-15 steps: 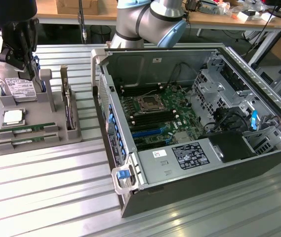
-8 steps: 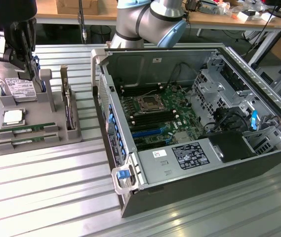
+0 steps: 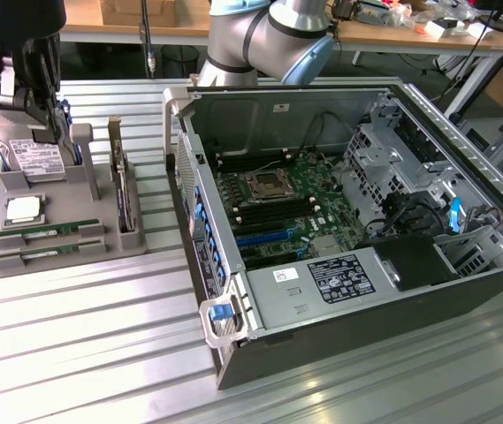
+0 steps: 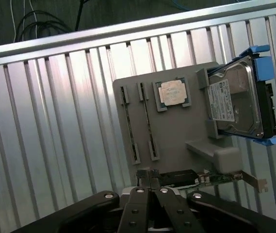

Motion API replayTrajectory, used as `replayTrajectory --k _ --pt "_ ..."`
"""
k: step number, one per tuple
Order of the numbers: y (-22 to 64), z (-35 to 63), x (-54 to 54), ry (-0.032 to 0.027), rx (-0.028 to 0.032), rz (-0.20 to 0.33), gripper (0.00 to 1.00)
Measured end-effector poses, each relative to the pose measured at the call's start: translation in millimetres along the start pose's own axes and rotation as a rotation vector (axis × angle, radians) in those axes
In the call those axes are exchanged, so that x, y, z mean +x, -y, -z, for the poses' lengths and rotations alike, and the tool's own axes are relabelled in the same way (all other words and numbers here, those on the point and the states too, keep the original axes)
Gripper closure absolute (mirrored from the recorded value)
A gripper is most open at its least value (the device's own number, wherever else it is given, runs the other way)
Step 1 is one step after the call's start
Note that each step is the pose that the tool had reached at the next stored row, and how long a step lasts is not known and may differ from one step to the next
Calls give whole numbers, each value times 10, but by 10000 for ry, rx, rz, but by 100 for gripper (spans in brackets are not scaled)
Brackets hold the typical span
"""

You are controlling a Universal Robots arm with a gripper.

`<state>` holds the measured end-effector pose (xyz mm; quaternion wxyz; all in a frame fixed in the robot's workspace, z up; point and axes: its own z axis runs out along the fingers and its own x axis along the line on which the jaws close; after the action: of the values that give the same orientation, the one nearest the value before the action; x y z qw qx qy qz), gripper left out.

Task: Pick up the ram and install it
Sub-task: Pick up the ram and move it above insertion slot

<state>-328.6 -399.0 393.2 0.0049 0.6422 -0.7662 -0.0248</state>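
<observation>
Overhead, a dark two-fingered gripper (image 4: 150,174) hangs above a grey holder block (image 3: 101,190) that sits on a ribbed metal table (image 3: 74,353). Its fingers are pressed together tip to tip, with nothing held between them, and they touch nothing on the holder.

Two green ram sticks stand on edge in long parallel slots at one end of the holder. The inner ram stick (image 3: 49,232) lies just beside a square silver processor (image 3: 23,209), which rests in its own recess. The outer ram stick (image 3: 46,252) lies beyond it, along the holder's edge. Both are seated in their slots, apart from the gripper.

At the holder's opposite end, a silver hard drive (image 3: 34,155) with a white label stands tilted in a blue-edged cradle. An expansion card (image 3: 123,190) stands on edge along the holder's side.

Past that side of the holder, just beside it, an open computer case (image 3: 366,329) lies on the table, its green motherboard (image 3: 278,199) facing up.
</observation>
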Motion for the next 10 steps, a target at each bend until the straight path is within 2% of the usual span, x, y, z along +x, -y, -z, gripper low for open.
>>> replayTrajectory --k 4,10 --pt "0 0 0 -24 -13 543 89" --pt "0 0 0 -24 -13 544 89"
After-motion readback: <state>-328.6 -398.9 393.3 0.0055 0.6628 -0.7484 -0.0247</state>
